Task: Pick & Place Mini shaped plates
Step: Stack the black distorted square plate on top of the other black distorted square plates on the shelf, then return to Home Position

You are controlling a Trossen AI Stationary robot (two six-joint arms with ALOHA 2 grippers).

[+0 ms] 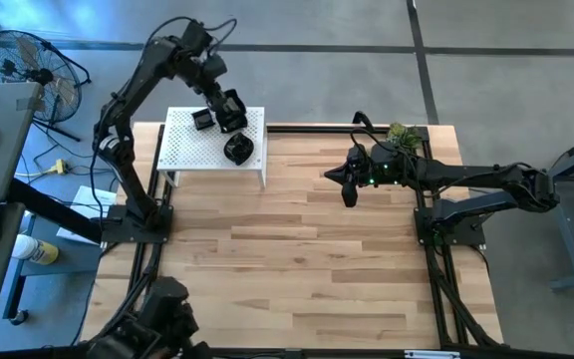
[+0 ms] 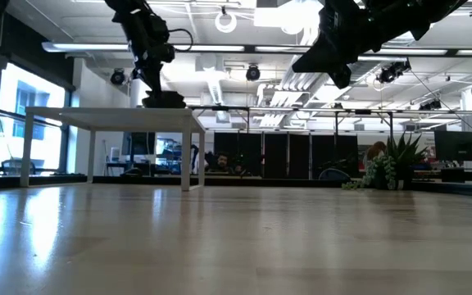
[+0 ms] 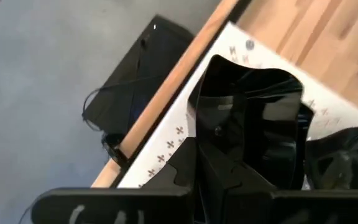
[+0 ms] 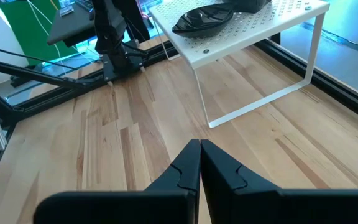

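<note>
Plates: three glossy black dishes in view, all on the white stand at the far left of the worktop. The left gripper has its fingers shut, empty, above an angular plate, presumably to lift it. A round plate lies just beside it and may be knocked; a square plate sits further left. The right gripper waits mid-worktop, fingers together, empty. A plant stands far right.

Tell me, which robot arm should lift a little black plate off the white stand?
Probably the left: the left gripper is already over an angular black plate on the white stand. The right gripper is shut, empty, over bare table.
</note>
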